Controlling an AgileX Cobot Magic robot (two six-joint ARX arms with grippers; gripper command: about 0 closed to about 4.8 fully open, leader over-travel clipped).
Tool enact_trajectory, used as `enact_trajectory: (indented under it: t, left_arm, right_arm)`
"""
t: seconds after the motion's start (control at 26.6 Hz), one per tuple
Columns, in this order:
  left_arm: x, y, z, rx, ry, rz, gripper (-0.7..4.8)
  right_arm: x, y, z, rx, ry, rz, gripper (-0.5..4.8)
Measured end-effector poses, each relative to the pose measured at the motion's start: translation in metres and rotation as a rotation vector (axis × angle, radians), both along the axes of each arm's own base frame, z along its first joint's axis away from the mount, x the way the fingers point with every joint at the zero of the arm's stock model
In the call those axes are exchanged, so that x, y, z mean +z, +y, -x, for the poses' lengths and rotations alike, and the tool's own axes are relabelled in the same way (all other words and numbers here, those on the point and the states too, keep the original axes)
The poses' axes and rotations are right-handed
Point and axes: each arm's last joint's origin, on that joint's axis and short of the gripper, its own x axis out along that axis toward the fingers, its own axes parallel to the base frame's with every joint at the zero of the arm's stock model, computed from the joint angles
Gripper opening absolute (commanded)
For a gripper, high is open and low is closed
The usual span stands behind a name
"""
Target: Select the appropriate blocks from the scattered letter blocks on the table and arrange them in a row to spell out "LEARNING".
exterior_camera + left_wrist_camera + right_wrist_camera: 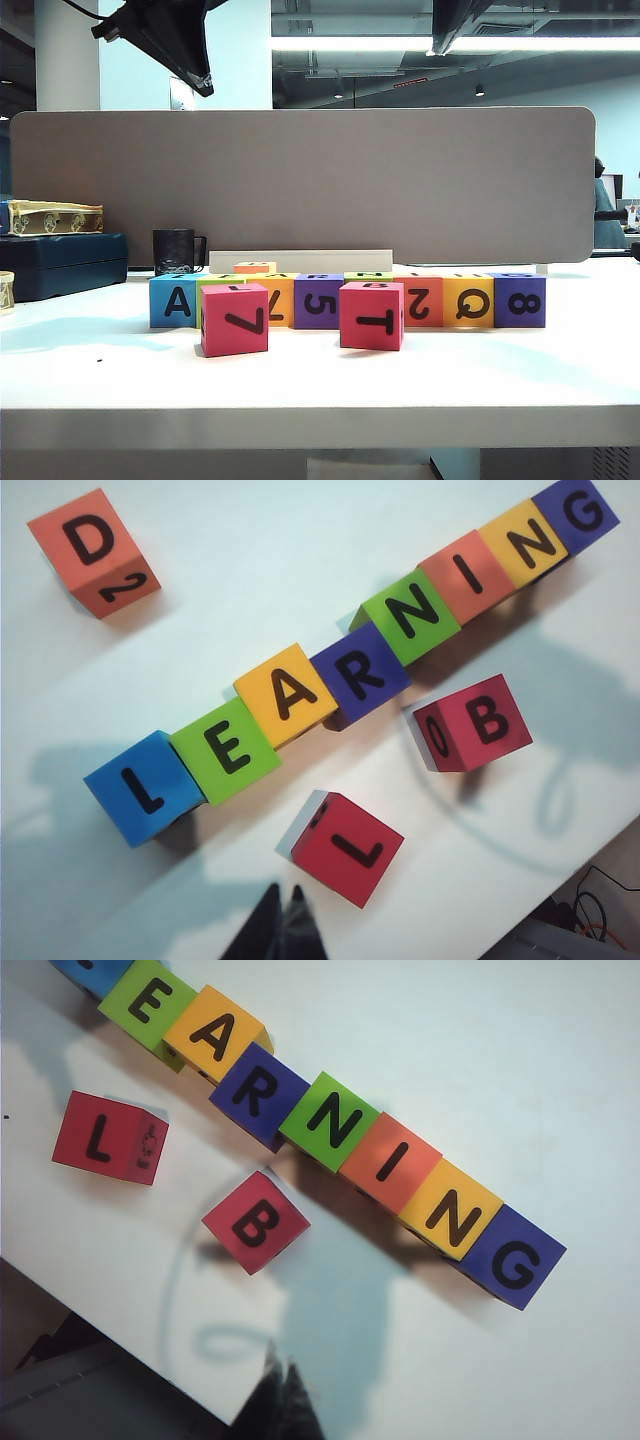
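Note:
Eight letter blocks stand in a row on the table [100,370], reading LEARNING from above: blue L [140,788], green E [226,750], yellow A [288,694], purple R [360,674], green N [410,615], orange I [465,575], yellow N [528,542], purple G [580,512]. The row [345,300] lies across the table's middle. Two red blocks, L [345,848] and B [475,722], sit in front of it, and an orange D block [92,550] behind. My left gripper [283,890] hangs shut and empty high over the table. My right gripper [280,1360] is likewise shut, empty, high to the right of red B [255,1222].
A grey-brown partition [300,180] closes the back. A black mug [175,250] and a dark blue box [60,262] stand at the back left. The table's thick front edge [320,425] runs just in front of the red blocks.

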Motion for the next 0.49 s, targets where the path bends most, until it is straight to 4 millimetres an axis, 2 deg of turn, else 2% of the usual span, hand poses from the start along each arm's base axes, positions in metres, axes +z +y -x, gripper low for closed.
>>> enact_trajectory:
  t: [0.23,0.3,0.49]
  left_arm:
    - [0.000,0.000,-0.001,0.000,-0.008,0.003,-0.05]
    - [0.000,0.000,-0.001,0.000,-0.008,0.003,-0.05]
    - [0.001,0.000,-0.001,0.000,-0.011,0.005,-0.05]
  right_arm:
    - [0.000,-0.005,0.005,0.008,-0.095,-0.028,-0.01]
    - [0.004,-0.011,0.012,0.001,-0.234,-0.099,-0.01]
    - [0.007,-0.030,0.026,-0.040,-0.428,-0.188,-0.01]
